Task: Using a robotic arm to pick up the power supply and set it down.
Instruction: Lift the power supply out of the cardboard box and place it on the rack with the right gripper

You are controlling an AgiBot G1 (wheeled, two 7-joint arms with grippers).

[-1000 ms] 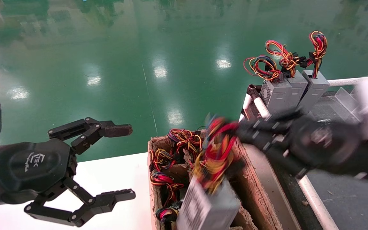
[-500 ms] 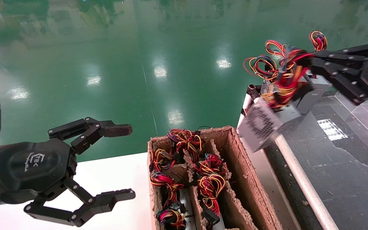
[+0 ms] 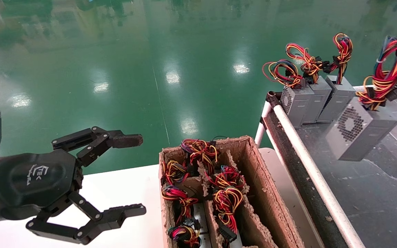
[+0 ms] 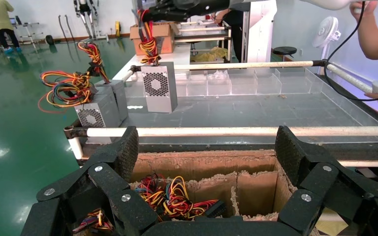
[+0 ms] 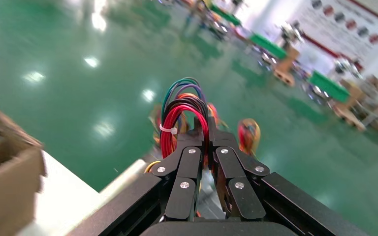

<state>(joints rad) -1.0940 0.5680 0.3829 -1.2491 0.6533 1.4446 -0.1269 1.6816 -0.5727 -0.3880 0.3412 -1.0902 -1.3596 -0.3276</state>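
- Your right gripper (image 5: 207, 147) was clamped on the wire bundle (image 3: 386, 74), so the power supply (image 3: 358, 132) hung above the dark tray (image 3: 374, 193), beside the three-box row (image 3: 317, 98).
- Lifting looked finished; setting down remained.
- Your left gripper (image 3: 129, 174) sat wide open, holding nothing, over the white table (image 3: 122, 187).

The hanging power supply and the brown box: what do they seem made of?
The power supply looks like matte grey sheet metal: flat folded sides, punched round fan grille. The brown box seems raw cardboard or pressed pulp: its edges are rough and crumbling.
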